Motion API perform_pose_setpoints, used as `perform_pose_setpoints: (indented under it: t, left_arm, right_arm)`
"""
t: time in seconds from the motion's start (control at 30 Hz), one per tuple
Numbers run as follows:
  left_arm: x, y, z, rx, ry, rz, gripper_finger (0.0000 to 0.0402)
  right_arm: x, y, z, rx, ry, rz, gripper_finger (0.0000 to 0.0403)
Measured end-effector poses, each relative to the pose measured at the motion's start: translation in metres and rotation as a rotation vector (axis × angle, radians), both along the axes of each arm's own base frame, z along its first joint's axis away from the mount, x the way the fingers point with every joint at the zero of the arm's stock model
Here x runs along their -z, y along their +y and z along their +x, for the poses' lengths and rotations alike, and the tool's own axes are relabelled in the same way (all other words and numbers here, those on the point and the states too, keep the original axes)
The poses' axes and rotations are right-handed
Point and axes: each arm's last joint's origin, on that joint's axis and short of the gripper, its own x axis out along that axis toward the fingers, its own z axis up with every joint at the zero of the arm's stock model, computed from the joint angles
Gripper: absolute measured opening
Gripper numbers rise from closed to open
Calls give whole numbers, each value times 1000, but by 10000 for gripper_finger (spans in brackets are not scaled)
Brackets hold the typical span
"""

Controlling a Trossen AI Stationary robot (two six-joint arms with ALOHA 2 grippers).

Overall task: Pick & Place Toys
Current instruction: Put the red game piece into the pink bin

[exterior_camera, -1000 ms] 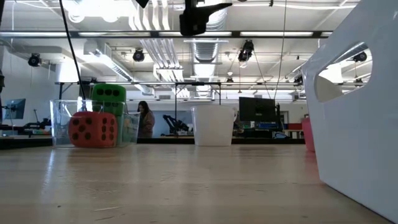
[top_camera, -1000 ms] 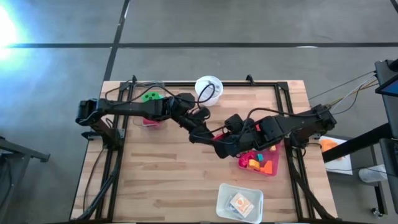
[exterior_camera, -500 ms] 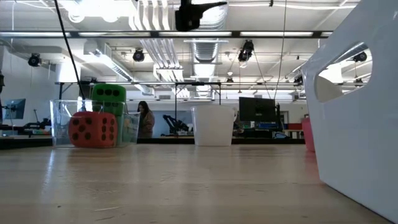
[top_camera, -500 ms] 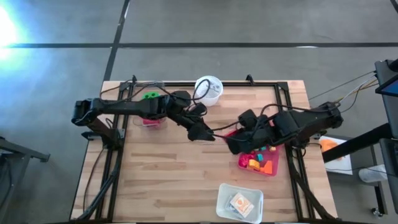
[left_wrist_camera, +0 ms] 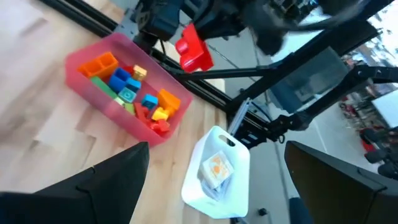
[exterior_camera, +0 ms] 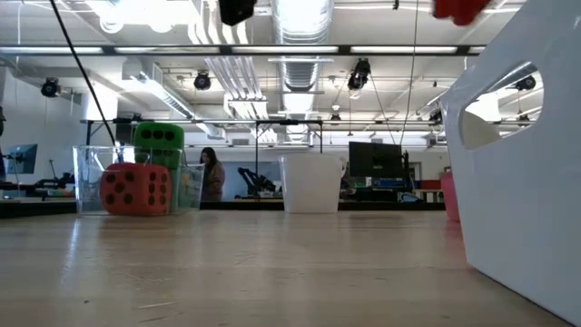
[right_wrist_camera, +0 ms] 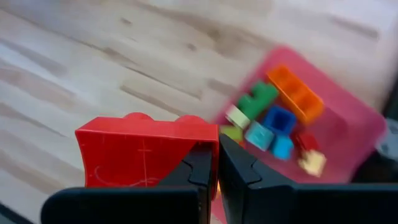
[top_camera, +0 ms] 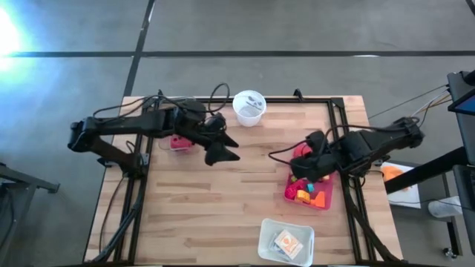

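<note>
My right gripper (top_camera: pixel 303 159) is shut on a red brick (right_wrist_camera: pixel 146 152) and hovers over the far left corner of the pink bin (top_camera: pixel 325 202). The left wrist view shows that brick (left_wrist_camera: pixel 194 53) high above the bin. The bin holds several coloured bricks (left_wrist_camera: pixel 130 87). My left gripper (top_camera: pixel 225 153) hangs open above the table's middle left, with nothing between its fingers (left_wrist_camera: pixel 106 183). A red die (exterior_camera: pixel 136 189) and a green die (exterior_camera: pixel 159 141) sit in a clear box (exterior_camera: pixel 91 177) at the far left, the green one higher. My right gripper pinches the red brick at one end (right_wrist_camera: pixel 198 149) between its two fingers, which stand almost together. The fingers slant down from the table's right side. The brick sticks out to one side of them, studs down, lifted clear of table and bin.
A white round cup (top_camera: pixel 249 107) stands at the far edge, middle. A white tray (top_camera: pixel 286 241) with a handle hole lies at the near edge and fills the right of the low view (exterior_camera: pixel 526 182). Bare wood lies between the two arms.
The two grippers were close together over the table's middle and have drawn apart. My right gripper has carried the red brick toward the table's right edge, over the pink bin. My left gripper has pulled back toward the left edge and risen, staying open.
</note>
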Motion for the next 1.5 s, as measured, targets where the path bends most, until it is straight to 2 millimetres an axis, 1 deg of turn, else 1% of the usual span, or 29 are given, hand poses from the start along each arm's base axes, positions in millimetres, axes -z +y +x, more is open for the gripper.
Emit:
perform_pose_setpoints:
  t: [0.27,0.4,0.5,0.6,0.7,0.8,0.97,1.17,1.33,1.5]
  left_arm:
    - [-17,-1,-30,-12,-22,120,375]
    - [-26,-2,-40,13,-67,177,375]
    - [-32,-3,-47,28,-104,219,375]
    - [-36,-4,-52,42,-131,260,375]
    - [-38,-4,-56,46,-141,268,375]
    - [-38,-4,-57,47,-133,268,375]
    - [-36,-4,-58,50,-109,265,375]
    - [-35,-4,-58,51,-99,263,375]
    - [-35,-4,-58,51,-99,263,375]
    - [-35,-4,-58,50,-98,261,375]
  right_arm:
    - [52,-7,-33,158,187,170,8]
    - [78,-7,-40,174,263,239,8]
    - [96,-7,-42,133,284,260,8]
    - [117,-6,-42,52,295,265,8]
    - [136,-5,-43,-9,325,312,8]
    - [153,-5,-47,-13,377,347,8]
    - [168,-7,-54,-1,426,337,8]
    - [183,-9,-58,-42,451,319,8]
    - [198,-9,-58,-66,407,341,8]
    - [203,-10,-60,-65,411,336,8]
